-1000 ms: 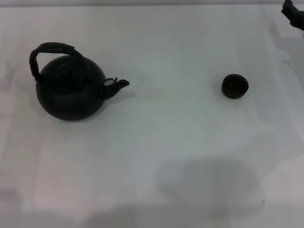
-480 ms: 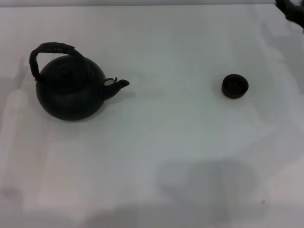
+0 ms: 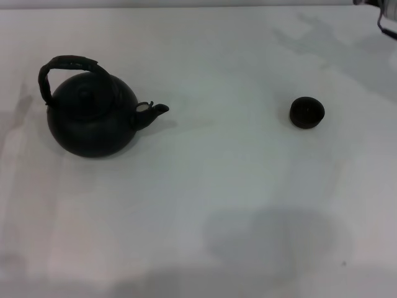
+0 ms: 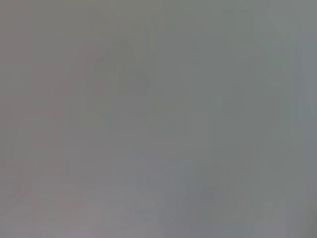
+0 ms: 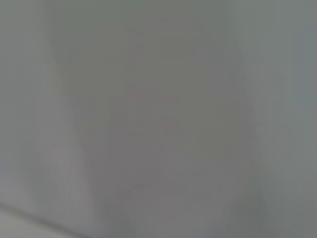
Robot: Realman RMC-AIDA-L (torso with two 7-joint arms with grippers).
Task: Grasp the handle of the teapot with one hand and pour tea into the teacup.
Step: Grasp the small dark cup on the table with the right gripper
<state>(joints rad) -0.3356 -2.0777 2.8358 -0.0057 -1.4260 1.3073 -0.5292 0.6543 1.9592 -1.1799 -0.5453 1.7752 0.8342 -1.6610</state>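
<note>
The round matte black teapot (image 3: pixel 93 121) stands upright on the white table at the left in the head view. Its short spout (image 3: pixel 154 112) points right toward the teacup. Its dark, rough arched handle (image 3: pixel 65 67) loops over the lid. The small dark teacup (image 3: pixel 306 112) stands upright at the right, far from the teapot. A dark part of my right arm (image 3: pixel 386 15) shows at the top right corner, well beyond the teacup; its fingers are not seen. My left gripper is out of view. Both wrist views show only plain grey.
The white table (image 3: pixel 217 186) spreads across the whole head view, with its far edge along the top. Soft shadows lie on it near the front middle and at the top right.
The dark arm part at the top right corner has moved but still shows there. The faint blur at the left edge still shows. Teapot and teacup have not moved.
</note>
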